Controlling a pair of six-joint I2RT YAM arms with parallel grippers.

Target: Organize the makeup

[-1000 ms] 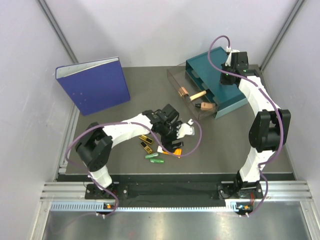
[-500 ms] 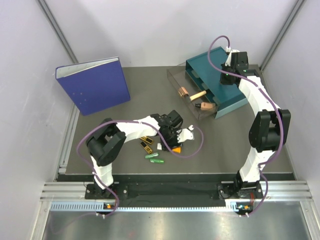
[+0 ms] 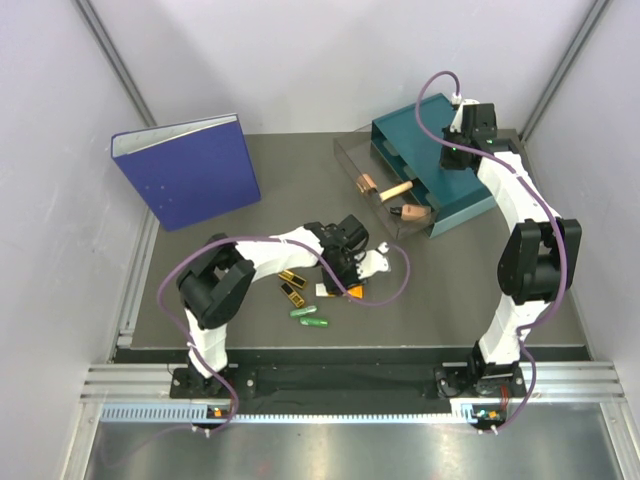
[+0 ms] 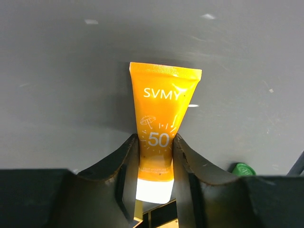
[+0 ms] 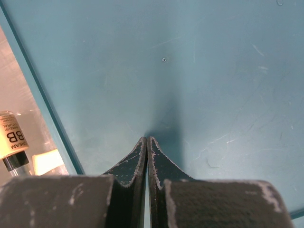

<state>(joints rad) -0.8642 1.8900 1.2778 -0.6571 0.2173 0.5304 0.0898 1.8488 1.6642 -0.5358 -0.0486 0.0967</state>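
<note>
My left gripper [image 3: 341, 279] is shut on the yellow-orange white-capped tube [image 4: 164, 118], fingers [image 4: 127, 161] pressing both sides near its cap; the tube lies on the grey table [image 3: 348, 291]. Two gold-and-black cases [image 3: 293, 286] and two green capsules [image 3: 309, 316] lie just left of it; one capsule [image 4: 243, 168] shows in the left wrist view. Two beige dark-capped bottles [image 3: 402, 199] lie in the clear drawer; one [image 5: 12, 137] shows in the right wrist view. My right gripper [image 5: 147, 140] is shut and empty on top of the teal drawer box [image 5: 199, 71].
The blue binder [image 3: 185, 170] stands at the back left. The teal drawer box [image 3: 455, 200] sits at the back right with its clear drawer [image 3: 352, 158] pulled out toward the middle. A purple cable loops beside the left gripper.
My left gripper has swung and dropped onto the tube and now grips it. The right arm has not moved.
</note>
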